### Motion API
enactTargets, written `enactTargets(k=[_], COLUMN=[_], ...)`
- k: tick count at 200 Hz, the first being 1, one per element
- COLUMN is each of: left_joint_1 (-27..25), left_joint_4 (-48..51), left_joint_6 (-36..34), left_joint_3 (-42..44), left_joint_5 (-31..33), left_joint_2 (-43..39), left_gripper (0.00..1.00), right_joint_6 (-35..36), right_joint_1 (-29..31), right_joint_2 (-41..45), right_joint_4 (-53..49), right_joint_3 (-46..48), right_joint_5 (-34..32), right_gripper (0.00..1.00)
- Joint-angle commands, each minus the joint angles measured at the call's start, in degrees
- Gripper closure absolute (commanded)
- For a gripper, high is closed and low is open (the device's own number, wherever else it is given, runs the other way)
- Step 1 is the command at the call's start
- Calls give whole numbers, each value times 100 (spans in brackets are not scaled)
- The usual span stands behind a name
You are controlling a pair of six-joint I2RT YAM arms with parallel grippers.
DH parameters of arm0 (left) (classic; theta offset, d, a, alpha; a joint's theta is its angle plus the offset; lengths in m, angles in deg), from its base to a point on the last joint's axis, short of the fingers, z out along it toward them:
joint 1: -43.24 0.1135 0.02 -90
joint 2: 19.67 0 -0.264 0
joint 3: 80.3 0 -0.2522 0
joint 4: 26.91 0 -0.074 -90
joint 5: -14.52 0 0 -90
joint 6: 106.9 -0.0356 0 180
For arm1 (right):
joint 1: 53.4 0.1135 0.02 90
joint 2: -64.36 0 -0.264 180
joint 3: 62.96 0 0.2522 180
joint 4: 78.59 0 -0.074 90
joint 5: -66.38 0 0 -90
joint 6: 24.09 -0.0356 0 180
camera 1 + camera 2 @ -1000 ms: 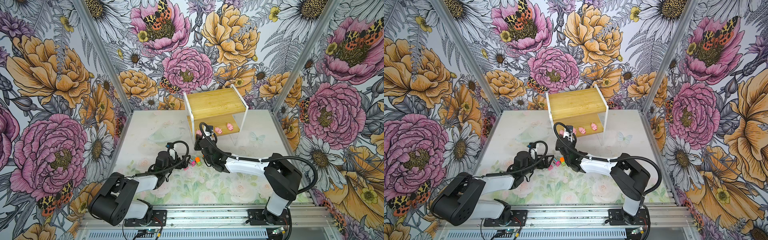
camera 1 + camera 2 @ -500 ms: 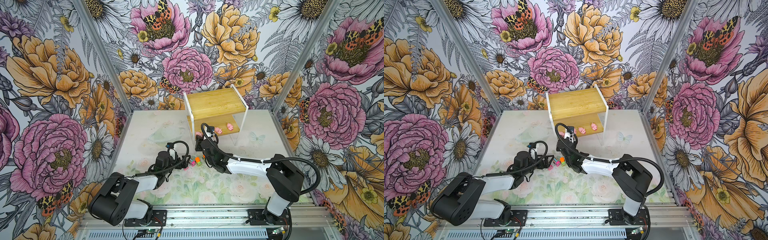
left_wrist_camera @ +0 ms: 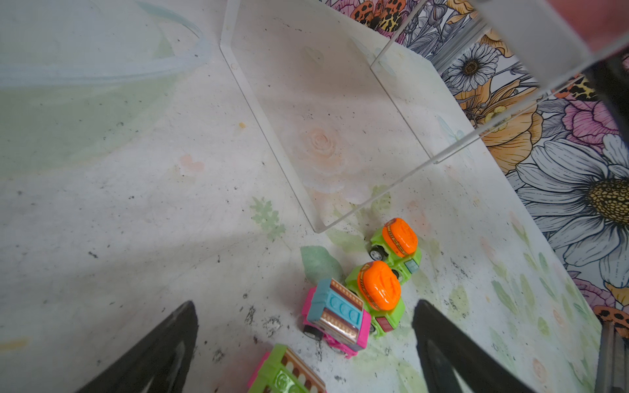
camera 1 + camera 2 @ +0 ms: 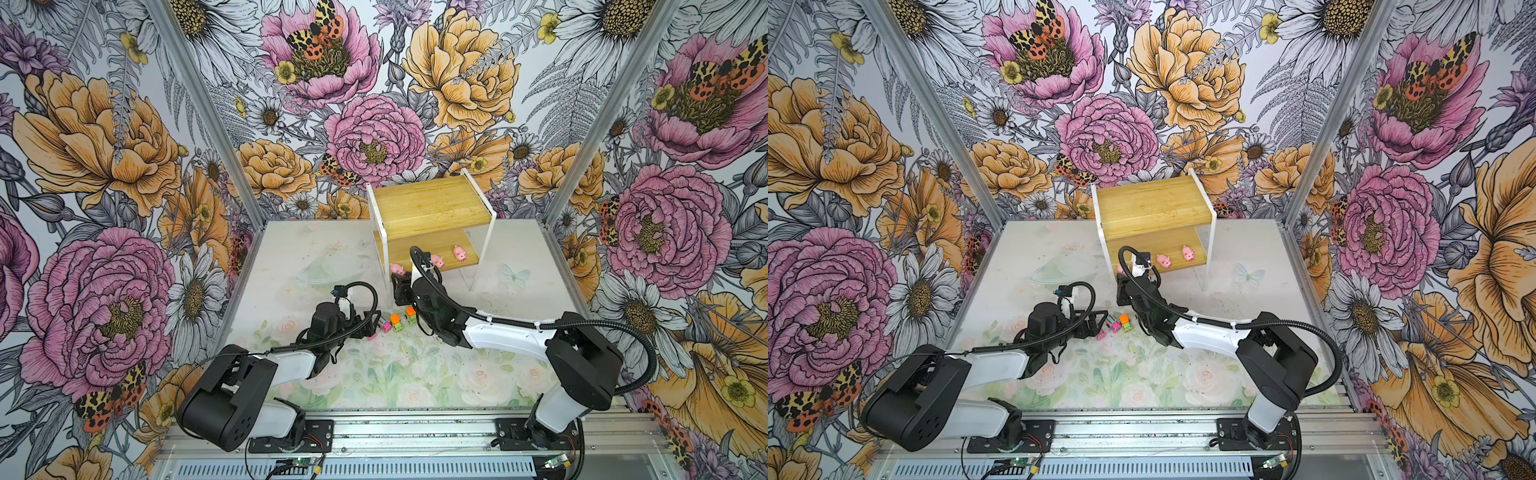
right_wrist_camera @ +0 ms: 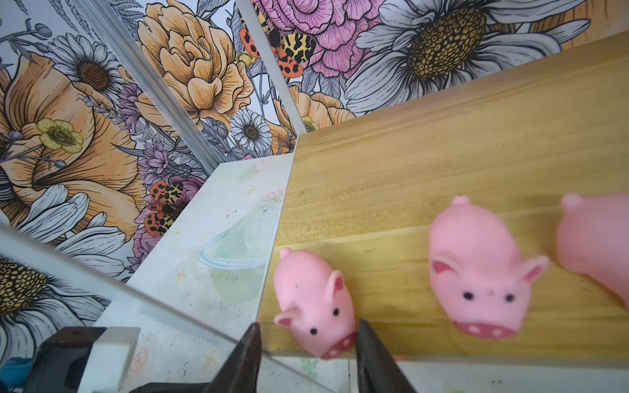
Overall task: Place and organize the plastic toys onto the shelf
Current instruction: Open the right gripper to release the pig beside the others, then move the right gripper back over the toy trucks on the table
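Right claw (image 5: 308, 325) has loosened around one of four pigs (image 5: 315, 303); four cars (image 3: 337, 313) grounded.

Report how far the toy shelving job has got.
Done: at least three pink pigs stand on the lower board of the shelf. In hand: the right gripper stands open around the end pig. Left: four cars sit on the table before the open left gripper; none shelved.

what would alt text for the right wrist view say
Three pink pigs stand in a row along the front of a wooden shelf board, snouts toward the camera, the last one cut off by the frame. Two dark jaws stand apart either side of the snout of the end pig, not clamping it.
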Motion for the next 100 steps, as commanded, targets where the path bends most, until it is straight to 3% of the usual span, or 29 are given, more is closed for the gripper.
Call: enactTargets(k=[1, 29, 49, 100], left_joint_1=[60, 77, 86, 85], left_joint_4=[5, 48, 53, 53], left_joint_6=[-173, -199, -206, -161], left_joint_3=[-44, -47, -43, -52], left_joint_5=[-106, -113, -116, -120], left_joint_2=[-61, -56, -69, -69], left_gripper=[1, 1, 1, 1], right_joint_6=[522, 1204, 1449, 1316], right_joint_1=[-93, -146, -187, -298], right_joint_2=[8, 257, 556, 1291], right_joint_4=[-438, -1095, -1450, -1260], right_joint_3=[194, 207, 432, 1223], right_joint_5=[1373, 2040, 1983, 1826], right_gripper=[54, 54, 53, 53])
